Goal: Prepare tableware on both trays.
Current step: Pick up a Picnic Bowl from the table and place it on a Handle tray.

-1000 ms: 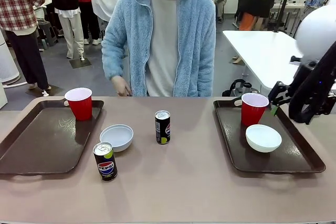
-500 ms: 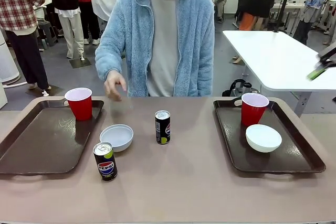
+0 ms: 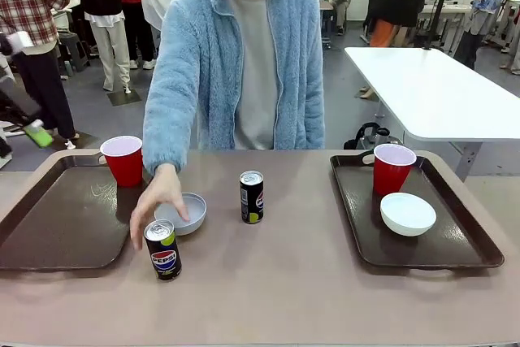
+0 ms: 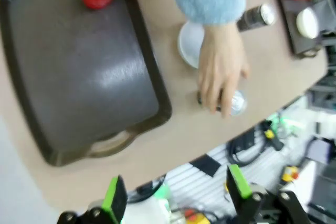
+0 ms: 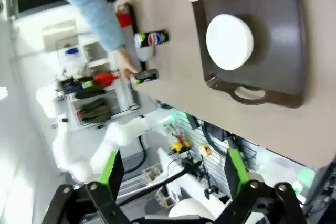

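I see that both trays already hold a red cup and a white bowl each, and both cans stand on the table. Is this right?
Not quite. In the front view, the left tray holds only its red cup; the second bowl sits on the table beside it. The rest holds.

Bowl [image 3: 193, 207] behind the Pepsi can [image 3: 163, 250] half hidden under the person's hand [image 3: 160, 199], tray [image 3: 57, 217] left of it cut off
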`<state>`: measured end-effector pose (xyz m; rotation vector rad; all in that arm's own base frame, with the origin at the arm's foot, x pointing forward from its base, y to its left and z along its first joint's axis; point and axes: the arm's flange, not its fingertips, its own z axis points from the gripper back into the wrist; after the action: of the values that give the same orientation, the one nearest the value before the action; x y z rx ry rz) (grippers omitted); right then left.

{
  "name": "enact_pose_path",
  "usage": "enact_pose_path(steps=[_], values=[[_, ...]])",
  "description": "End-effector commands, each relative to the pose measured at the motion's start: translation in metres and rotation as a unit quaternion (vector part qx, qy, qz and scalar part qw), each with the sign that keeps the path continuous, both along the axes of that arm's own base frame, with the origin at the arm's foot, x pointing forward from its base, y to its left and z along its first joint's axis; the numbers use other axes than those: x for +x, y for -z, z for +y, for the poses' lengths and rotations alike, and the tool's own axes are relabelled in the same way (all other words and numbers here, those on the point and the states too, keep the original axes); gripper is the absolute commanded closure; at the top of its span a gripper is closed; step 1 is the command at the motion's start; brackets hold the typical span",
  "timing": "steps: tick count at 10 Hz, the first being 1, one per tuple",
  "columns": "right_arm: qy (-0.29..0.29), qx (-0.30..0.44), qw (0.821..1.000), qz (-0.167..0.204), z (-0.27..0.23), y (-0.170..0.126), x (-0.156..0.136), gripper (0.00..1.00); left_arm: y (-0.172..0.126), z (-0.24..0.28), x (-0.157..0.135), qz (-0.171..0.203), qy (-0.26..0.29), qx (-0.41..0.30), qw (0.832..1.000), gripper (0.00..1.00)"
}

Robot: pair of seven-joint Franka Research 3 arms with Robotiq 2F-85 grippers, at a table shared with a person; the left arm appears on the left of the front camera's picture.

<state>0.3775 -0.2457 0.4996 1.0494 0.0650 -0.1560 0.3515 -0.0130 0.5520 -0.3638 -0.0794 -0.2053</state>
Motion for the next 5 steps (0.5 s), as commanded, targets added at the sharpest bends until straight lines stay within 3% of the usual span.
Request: enact_pose_path(steps=[1,5], values=[[-0.054,0.072,0.996,0.003,-0.033,0.018,0.021,0.00,0.005,-0.027,0.012,-0.003,-0.011,0.040,0.999,0.00],[-0.059,0.115,0.991,-0.019,-0.061,0.063,-0.003,0.00,0.011,-0.089,0.028,-0.017,-0.008,0.104,0.994,0.00]])
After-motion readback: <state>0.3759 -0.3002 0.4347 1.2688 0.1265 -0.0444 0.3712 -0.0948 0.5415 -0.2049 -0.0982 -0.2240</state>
